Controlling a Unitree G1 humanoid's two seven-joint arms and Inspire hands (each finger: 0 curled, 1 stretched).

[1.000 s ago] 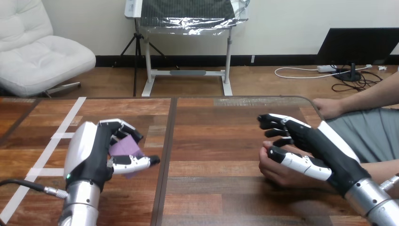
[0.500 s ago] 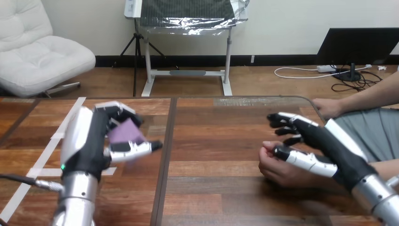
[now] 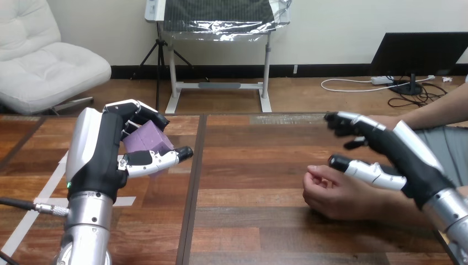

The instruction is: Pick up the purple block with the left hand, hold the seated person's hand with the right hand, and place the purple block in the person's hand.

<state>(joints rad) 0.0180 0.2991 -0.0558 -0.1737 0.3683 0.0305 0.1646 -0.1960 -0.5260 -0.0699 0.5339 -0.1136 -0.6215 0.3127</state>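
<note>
Head view, from over the bench point(image 3: 254, 154): my left hand point(image 3: 102, 157) is raised at the left side, fingers and thumb closed on the purple block point(image 3: 144, 139), which sits clear of the wood between them. Across the middle seam, well apart from the block, the person's hand point(image 3: 336, 196) rests on the bench with its fingers loosely curled inward. My right hand point(image 3: 405, 157) hovers just above it, fingers spread and straight, holding nothing. Its thumb reaches over the back of the person's hand, and I cannot tell whether the two touch.

As I judge it, the risks lie on both sides. The block is held mostly at its edges, so a quick swing across the bench could shake it loose. My right hand has no hold yet, and closing it from this height may catch air or pinch. And with the person's fingers curled, the block may find no open palm to land in.
</note>
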